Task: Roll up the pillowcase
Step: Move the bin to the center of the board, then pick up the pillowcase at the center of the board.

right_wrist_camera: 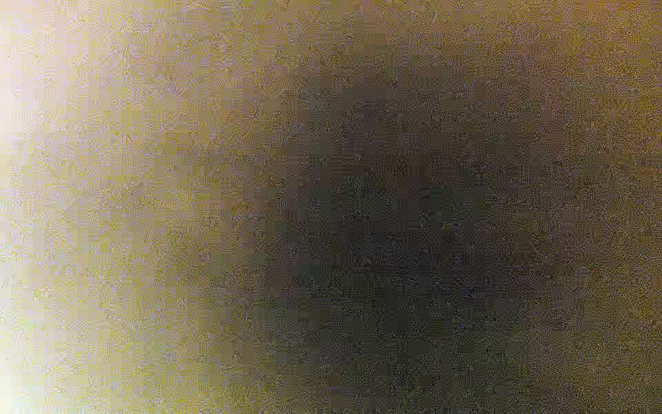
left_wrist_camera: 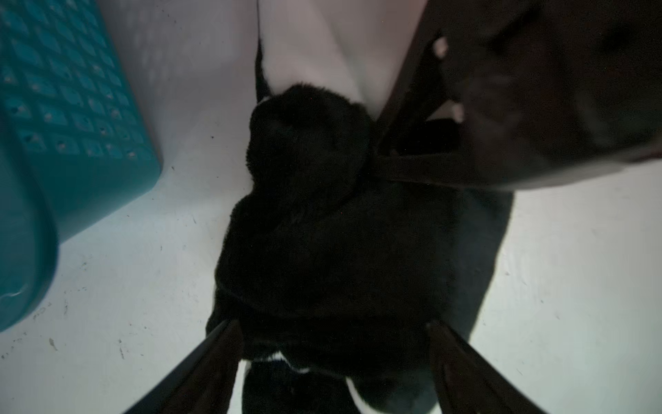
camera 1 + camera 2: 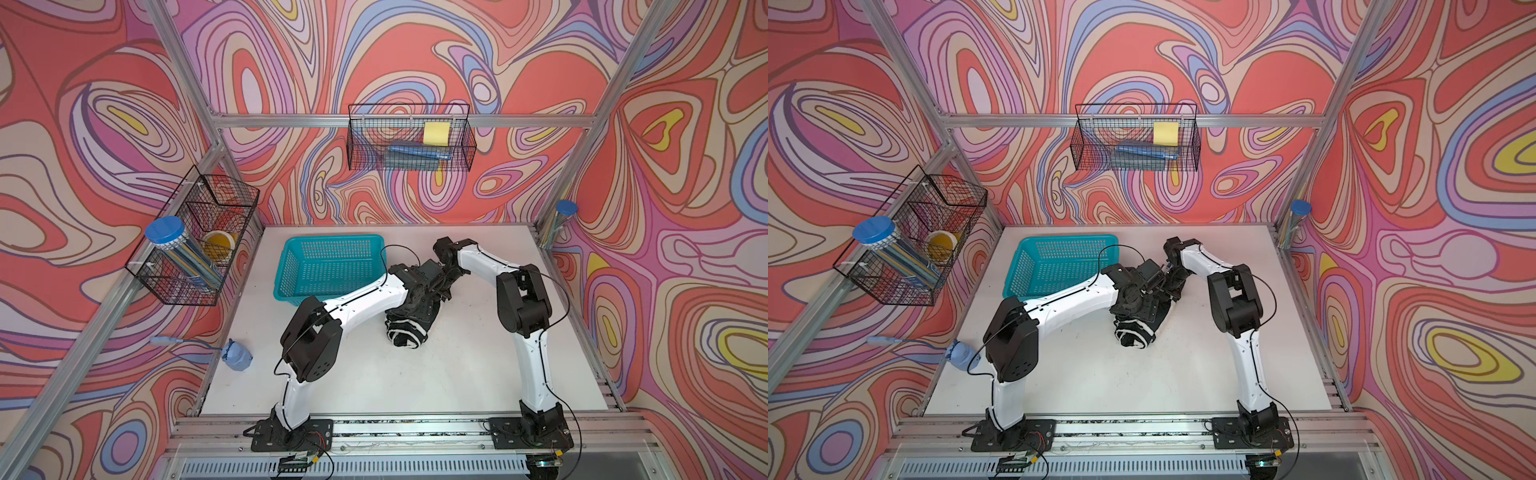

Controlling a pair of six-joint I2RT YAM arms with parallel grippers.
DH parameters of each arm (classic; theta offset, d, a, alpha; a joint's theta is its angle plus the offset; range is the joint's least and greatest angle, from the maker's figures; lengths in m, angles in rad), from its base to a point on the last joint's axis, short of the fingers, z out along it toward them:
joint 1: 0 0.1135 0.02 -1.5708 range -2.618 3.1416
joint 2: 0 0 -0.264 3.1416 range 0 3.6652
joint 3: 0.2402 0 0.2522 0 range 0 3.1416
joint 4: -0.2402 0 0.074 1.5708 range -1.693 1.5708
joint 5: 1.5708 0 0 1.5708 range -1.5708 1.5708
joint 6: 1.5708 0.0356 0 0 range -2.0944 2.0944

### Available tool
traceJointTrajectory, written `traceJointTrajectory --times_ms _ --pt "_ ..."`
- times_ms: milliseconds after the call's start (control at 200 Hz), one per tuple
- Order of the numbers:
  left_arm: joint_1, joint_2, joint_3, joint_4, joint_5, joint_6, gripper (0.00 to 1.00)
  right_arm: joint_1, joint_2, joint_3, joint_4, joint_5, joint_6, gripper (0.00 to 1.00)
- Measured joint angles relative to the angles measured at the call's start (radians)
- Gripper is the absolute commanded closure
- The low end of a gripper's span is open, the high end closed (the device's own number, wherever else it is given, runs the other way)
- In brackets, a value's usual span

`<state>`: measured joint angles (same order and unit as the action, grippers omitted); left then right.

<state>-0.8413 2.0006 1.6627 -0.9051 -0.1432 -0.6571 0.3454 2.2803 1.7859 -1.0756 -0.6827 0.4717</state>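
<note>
You had a white tabletop (image 3: 374,374), flat and marked with small dark scuffs. Two items lay directly on it. The teal plastic basket (image 3: 328,266) stood open side up at the far left. The pillowcase (image 3: 409,330) lay near the centre as a compact, mostly black bundle with thin white edges, close to the basket's near right corner but not touching it.

Honestly this one's pretty much mush. The whole frame is grainy and way out of focus, so I can't make out any actual object. There's a big dark blotch (image 1: 394,233) taking up a good chunk of it, fading into muddy yellow-brown all around. Toward one edge it washes out into a pale whitish glow (image 1: 14,143). Can't tell what the lens is up against.
</note>
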Motion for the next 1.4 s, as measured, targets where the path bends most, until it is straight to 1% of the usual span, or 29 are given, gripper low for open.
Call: traceJointTrajectory --times_ms 110,190,300,396,436,521,601,706,786,826,856,886,951,1031,1127,1212,1307,1402 --pt "0.003 0.0 -0.034 0.045 -0.042 -0.01 0.16 0.0 -0.016 -0.025 0.026 0.005 0.0 1.0" --pt "0.0 0.0 -0.054 0.077 -0.056 -0.01 0.18 0.0 -0.023 -0.037 0.039 0.005 0.0 1.0" --pt "0.001 0.01 -0.067 0.112 -0.056 -0.009 0.25 -0.002 -0.027 -0.042 0.045 0.006 0.0 1.0" --pt "0.007 0.023 -0.086 0.148 -0.03 -0.014 0.31 -0.007 -0.034 -0.042 0.043 0.007 0.002 1.0" --pt "0.011 0.024 -0.099 0.167 -0.015 -0.016 0.32 -0.011 -0.038 -0.042 0.042 0.01 0.005 0.93" --pt "0.02 0.024 -0.117 0.199 0.013 -0.018 0.35 -0.027 -0.053 -0.044 0.04 0.01 0.026 0.73" --pt "0.025 0.024 -0.125 0.228 0.034 -0.019 0.37 -0.057 -0.083 -0.05 0.049 0.005 0.041 0.64" --pt "0.034 0.023 -0.138 0.256 0.068 -0.026 0.4 -0.138 -0.149 -0.075 0.079 0.008 0.076 0.53" --pt "0.045 0.022 -0.149 0.269 0.1 -0.036 0.41 -0.209 -0.212 -0.104 0.109 0.014 0.103 0.41" --pt "0.05 0.021 -0.151 0.271 0.114 -0.04 0.41 -0.243 -0.248 -0.126 0.121 0.019 0.11 0.32" --pt "0.053 0.021 -0.151 0.272 0.127 -0.044 0.42 -0.265 -0.279 -0.147 0.129 0.027 0.114 0.2" --pt "0.057 0.021 -0.151 0.272 0.14 -0.05 0.42 -0.28 -0.312 -0.175 0.138 0.034 0.112 0.16" --pt "0.069 0.021 -0.151 0.274 0.175 -0.062 0.43 -0.29 -0.373 -0.246 0.157 0.039 0.095 0.13" --pt "0.085 0.023 -0.151 0.283 0.233 -0.085 0.44 -0.278 -0.43 -0.365 0.208 0.016 0.089 0.1" --pt "0.101 0.038 -0.138 0.29 0.301 -0.112 0.44 -0.265 -0.452 -0.514 0.299 -0.025 0.091 0.06" --pt "0.105 0.055 -0.119 0.3 0.355 -0.133 0.45 -0.262 -0.452 -0.616 0.375 -0.064 0.091 0.05" --pt "0.104 0.078 -0.091 0.303 0.406 -0.148 0.45 -0.262 -0.452 -0.679 0.46 -0.108 0.093 0.05" --pt "0.104 0.089 -0.085 0.319 0.449 -0.159 0.45 -0.261 -0.449 -0.699 0.551 -0.144 0.114 0.05"
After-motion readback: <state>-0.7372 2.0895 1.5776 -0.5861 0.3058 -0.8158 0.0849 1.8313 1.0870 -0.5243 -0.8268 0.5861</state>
